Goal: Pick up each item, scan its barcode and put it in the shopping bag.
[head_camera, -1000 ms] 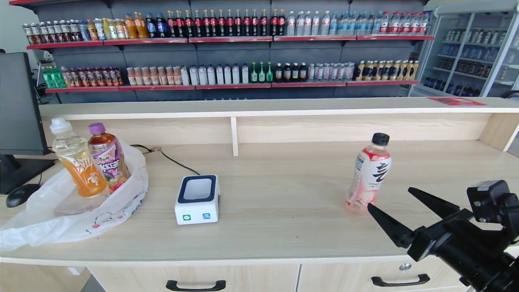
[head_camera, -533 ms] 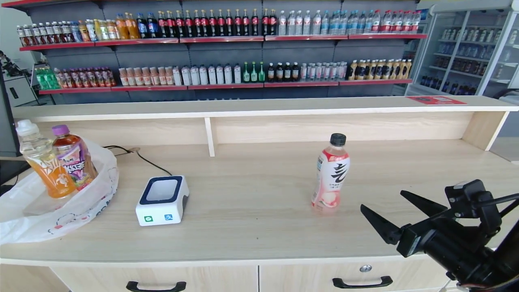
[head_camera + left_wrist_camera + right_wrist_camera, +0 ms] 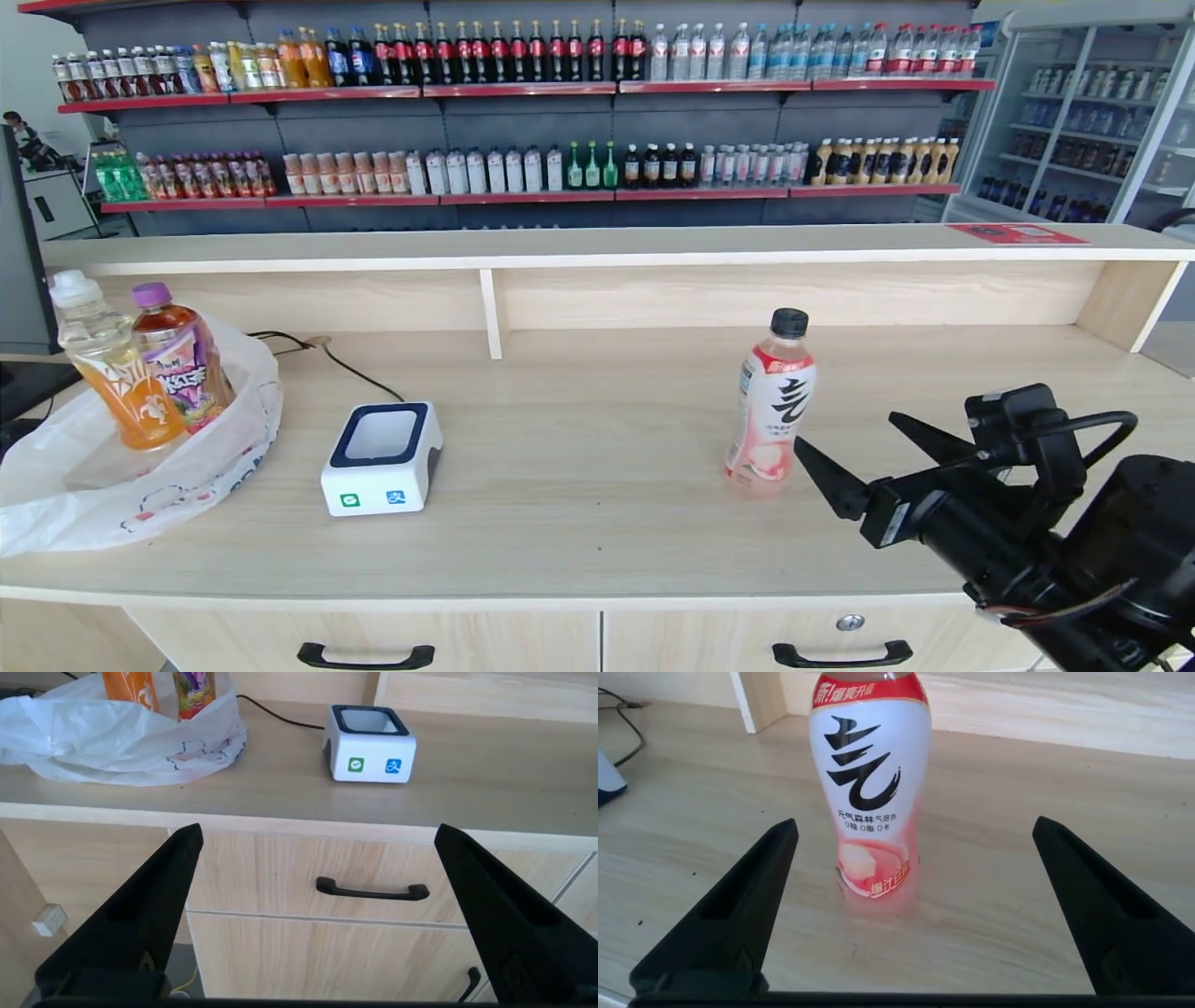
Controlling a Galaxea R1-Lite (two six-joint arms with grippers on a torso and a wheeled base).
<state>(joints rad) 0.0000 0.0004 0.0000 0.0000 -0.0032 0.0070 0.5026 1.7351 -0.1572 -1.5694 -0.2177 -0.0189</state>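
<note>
1. A pink plastic drink bottle with a black cap (image 3: 771, 411) stands upright on the pale wood-grain worktop (image 3: 579, 504), towards the robot's right and well apart from the other goods.
2. Its label (image 3: 868, 793) is white with one large black brush-stroke character. There is a red band with white writing at the top, small dark print below the character, and a fruit picture on the pink lower part.
3. The right end effector (image 3: 845, 431) hangs just beside the bottle with its two black pointed fingers spread wide. It holds nothing. In the right wrist view (image 3: 915, 826) the bottle stands ahead of the fingers, in line with the gap between them and untouched.
4. The left end effector (image 3: 318, 831) is also spread wide and holds nothing. It sits low in front of the drawer fronts, facing a black drawer handle (image 3: 372, 891).
5. A small white box-shaped barcode scanner with a dark-framed window (image 3: 383, 457) sits on the worktop between the bag and the pink bottle. Its front carries a green square icon and a blue one.
6. The white crumpled plastic shopping bag (image 3: 187, 485) lies at the robot's left. The red and dark print on it is too creased to read.
7. Two bottles stand side by side in the bag. One is an orange drink bottle with a white cap (image 3: 117, 373); the other is a brown drink bottle with a purple cap and a purple label (image 3: 182, 359).
8. A thin black cable (image 3: 345, 366) runs across the worktop behind the scanner.
</note>
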